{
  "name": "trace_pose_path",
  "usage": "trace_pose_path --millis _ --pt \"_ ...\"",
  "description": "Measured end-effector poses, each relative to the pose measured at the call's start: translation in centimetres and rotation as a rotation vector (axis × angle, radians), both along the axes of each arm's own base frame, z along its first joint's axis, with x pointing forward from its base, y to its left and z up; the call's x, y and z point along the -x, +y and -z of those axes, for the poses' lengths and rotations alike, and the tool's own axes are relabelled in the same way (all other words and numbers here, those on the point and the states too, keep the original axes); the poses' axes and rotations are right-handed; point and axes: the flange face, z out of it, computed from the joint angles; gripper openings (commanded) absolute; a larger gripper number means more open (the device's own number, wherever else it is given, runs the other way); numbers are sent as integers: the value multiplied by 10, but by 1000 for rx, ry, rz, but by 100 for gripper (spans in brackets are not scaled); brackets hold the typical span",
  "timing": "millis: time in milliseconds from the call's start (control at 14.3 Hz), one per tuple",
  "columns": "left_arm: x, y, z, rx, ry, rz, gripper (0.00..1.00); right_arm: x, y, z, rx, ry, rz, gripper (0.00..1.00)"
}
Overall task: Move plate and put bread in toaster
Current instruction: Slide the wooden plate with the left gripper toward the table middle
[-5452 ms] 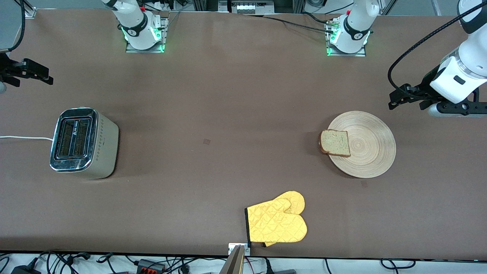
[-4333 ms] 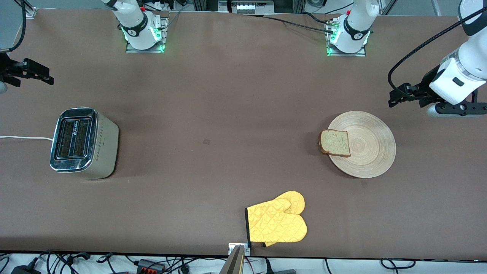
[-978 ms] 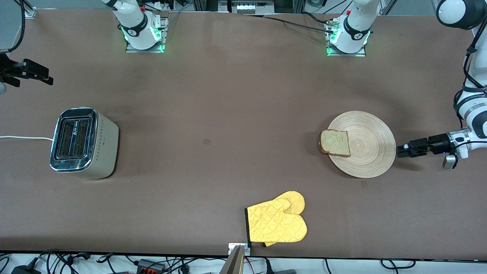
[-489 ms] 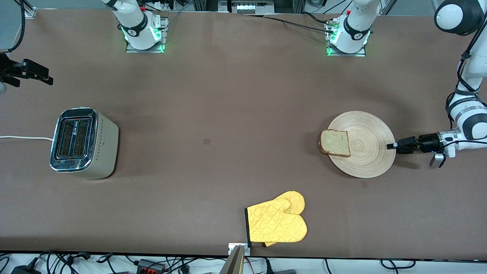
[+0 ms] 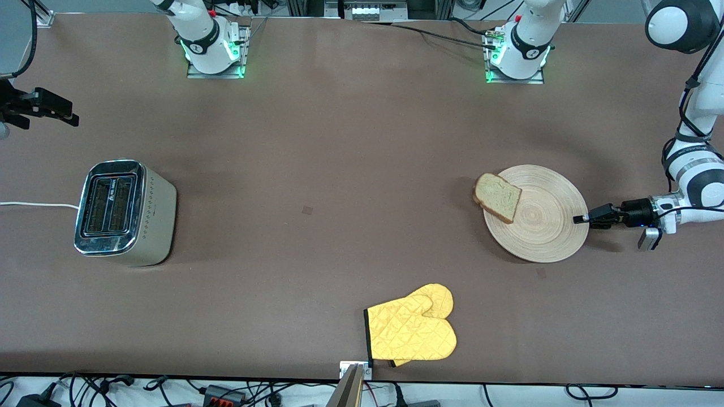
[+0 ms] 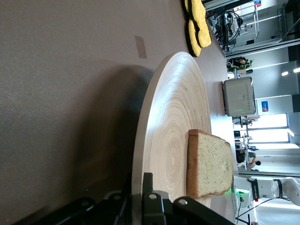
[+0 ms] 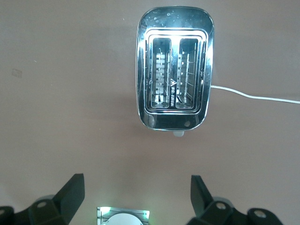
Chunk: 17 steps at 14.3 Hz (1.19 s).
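Now the left gripper sits at the right of the front picture, low by the table. Its fingers are pinched tight on the edge of the plate, at the side toward the left arm's end of the table. The bread lies tilted on the plate, hanging a little over the rim at the side toward the toaster. Below the plate in the picture lie two yellow oven mitts. The toaster stands at the left of the picture, with a white cord. The right gripper waits high over the toaster, its fingers spread wide and holding nothing.
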Motion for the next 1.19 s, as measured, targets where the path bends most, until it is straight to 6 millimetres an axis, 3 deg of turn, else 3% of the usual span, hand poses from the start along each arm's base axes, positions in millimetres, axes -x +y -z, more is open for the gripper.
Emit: trace_pose_path --millis 280,489,629,839,978,1188 --pt "-3 -14 -8 60 61 23 1 0 0 0 0 0 0 100" --pt "-17 -45 -27 100 121 70 1 0 0 0 0 0 0 100" --pt "-36 -87 -44 86 143 125 1 0 0 0 0 0 0 100" --pt "-61 -169 -61 47 144 207 1 0 0 0 0 0 0 100" --pt "-65 -220 -56 36 144 160 1 0 0 0 0 0 0 100" --pt "-57 -288 -43 47 145 39 1 0 0 0 0 0 0 100"
